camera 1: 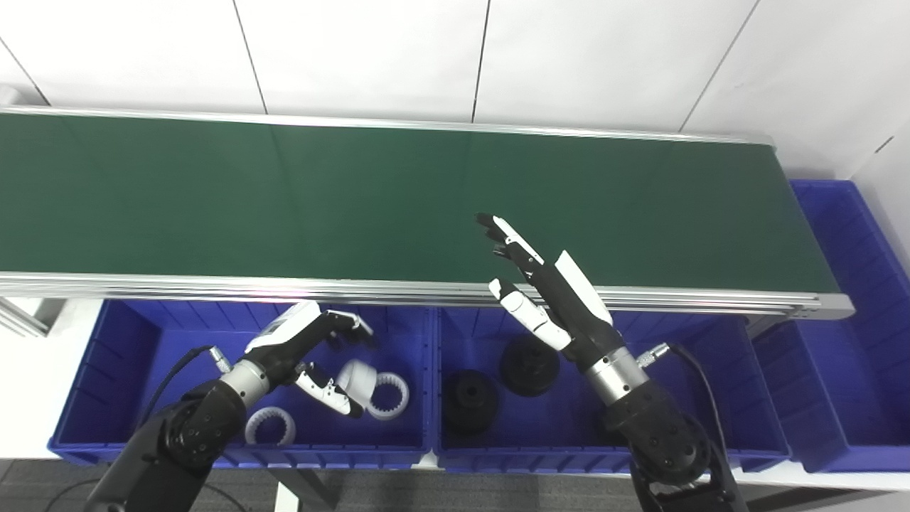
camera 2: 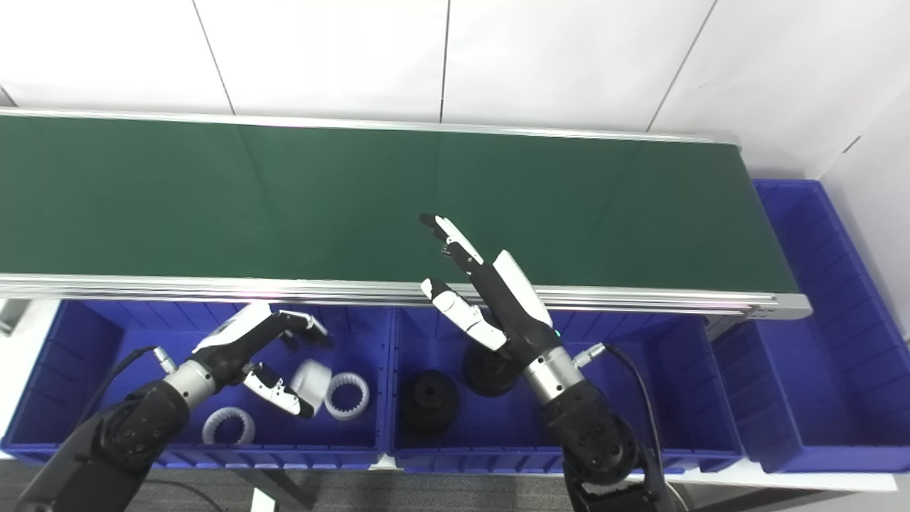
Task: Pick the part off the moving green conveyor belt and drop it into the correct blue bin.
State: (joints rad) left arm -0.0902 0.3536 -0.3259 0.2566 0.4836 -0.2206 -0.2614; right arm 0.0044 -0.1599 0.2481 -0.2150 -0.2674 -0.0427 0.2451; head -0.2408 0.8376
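A: Where is the right hand (camera 1: 547,295)?

B: Raised over the near rail of the green belt (camera 1: 355,199); its arm comes up from the bottom right, the fingers (camera 1: 508,238) are stretched straight and spread toward the middle of the belt, and the thumb (camera 1: 530,313) juts out to the left; it holds nothing.

A: And the left hand (camera 1: 316,348)?

B: Low over the left blue bin (camera 1: 92,370), palm turned down; the fingers curl loosely forward, the thumb sits underneath, and there is a clear gap between them; nothing is pinched.

A: Where is the part?

B: A white cap-like part (camera 1: 359,380) lies in the left bin just beside the left thumb; I cannot tell whether they touch; two white toothed rings (camera 1: 389,396) lie in the same bin, one against the cap, the other (camera 1: 270,427) nearer the front wall.

A: The other bins?

B: The middle bin (camera 1: 711,370) holds two black round parts (camera 1: 469,402), one (camera 1: 530,366) partly behind the right wrist; a further blue bin (camera 1: 853,284) stands at the belt's right end.
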